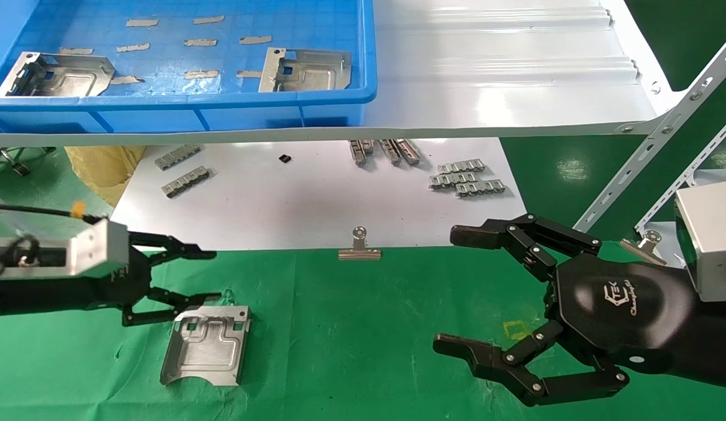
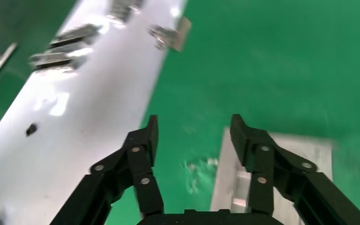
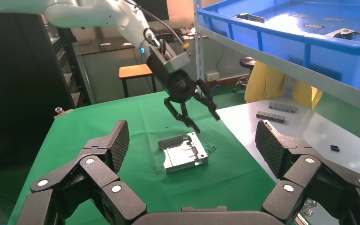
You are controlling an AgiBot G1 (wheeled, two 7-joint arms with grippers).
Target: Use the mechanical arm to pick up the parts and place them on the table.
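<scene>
The green tabletop point(image 1: 363, 351) fills the lower half of the head view, with a white sheet point(image 1: 316, 199) lying across its far part and a blue bin point(image 1: 181, 64) on a shelf in the upper left of the frame. Two silver parts rest in the bin: one point(image 1: 55, 75) at its left end, one point(image 1: 305, 70) near its right wall.

A third part point(image 1: 206, 345) lies flat on the tabletop in the lower left of the head view. The left gripper point(image 1: 213, 275) hangs just above its far edge, fingers point(image 1: 184, 252) spread apart and holding nothing. In the left wrist view the part point(image 2: 281, 178) lies under and past one finger point(image 2: 251, 140), with the green cloth in the gap. The right wrist view shows the left gripper point(image 3: 192, 112) raised clear of the part point(image 3: 183, 152), pointing down at a slant. The left arm reaches in level from the left edge of the head view.

The right gripper point(image 1: 450, 289) sits at the lower right of the head view, its fingers point(image 1: 485, 237) wide open and empty, well apart from the part; its glossy back faces up.

Small grey ridged strips point(image 1: 465, 177) lie on the white sheet, and a binder clip point(image 1: 359, 248) sits at the sheet's near edge.
</scene>
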